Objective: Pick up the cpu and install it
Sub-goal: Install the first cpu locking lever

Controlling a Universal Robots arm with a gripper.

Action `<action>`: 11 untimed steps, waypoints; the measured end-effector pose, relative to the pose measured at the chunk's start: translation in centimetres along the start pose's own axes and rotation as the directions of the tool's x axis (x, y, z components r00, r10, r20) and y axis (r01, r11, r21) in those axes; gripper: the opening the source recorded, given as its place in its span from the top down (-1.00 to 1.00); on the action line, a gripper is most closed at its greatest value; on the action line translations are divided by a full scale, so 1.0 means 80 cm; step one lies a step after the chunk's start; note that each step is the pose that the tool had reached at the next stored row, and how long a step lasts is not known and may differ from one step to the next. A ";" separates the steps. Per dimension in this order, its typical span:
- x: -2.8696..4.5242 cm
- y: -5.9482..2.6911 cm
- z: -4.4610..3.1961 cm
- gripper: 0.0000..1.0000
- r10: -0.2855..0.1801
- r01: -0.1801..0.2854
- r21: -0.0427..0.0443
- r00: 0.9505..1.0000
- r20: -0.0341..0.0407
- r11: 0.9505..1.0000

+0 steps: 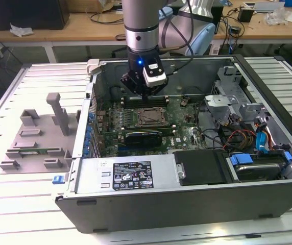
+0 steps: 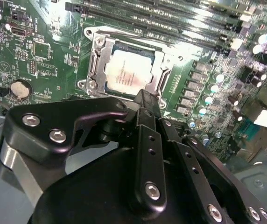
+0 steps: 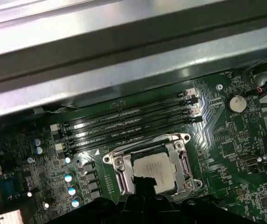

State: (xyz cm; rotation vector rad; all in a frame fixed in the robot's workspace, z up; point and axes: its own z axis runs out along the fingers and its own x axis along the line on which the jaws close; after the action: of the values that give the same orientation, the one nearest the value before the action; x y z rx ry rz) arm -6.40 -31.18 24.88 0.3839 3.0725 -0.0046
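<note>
End effector (image 2: 145, 100) fingers together above cpu (image 2: 126, 72) seated in socket, exterior view shows cpu

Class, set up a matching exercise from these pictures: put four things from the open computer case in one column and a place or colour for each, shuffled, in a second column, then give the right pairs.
Things:
1. cpu
2. gripper
3. grey tray
4. coin battery

Places or colours:
A. outside the case, on the exterior view's left
B. round and silvery, on the green board
C. black, just above the socket
D. lying in the metal socket frame

Pairs: 1-D, 2-C, 3-A, 4-B
</note>
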 end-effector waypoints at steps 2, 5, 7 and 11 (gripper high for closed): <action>-0.0006 -0.002 0.0006 0.79 -0.011 0.011 0.000 1.000 -0.001 1.000; -0.0015 -0.003 0.0029 0.79 -0.051 0.051 0.002 0.999 -0.009 0.999; -0.0025 -0.003 0.0042 0.79 -0.073 0.073 0.003 0.997 -0.013 0.997; -0.0196 0.000 0.0059 0.79 -0.082 0.082 0.004 0.996 -0.020 0.997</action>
State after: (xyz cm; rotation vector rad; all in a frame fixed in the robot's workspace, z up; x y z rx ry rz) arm -4.86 -31.56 24.48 0.2594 3.1058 -0.0118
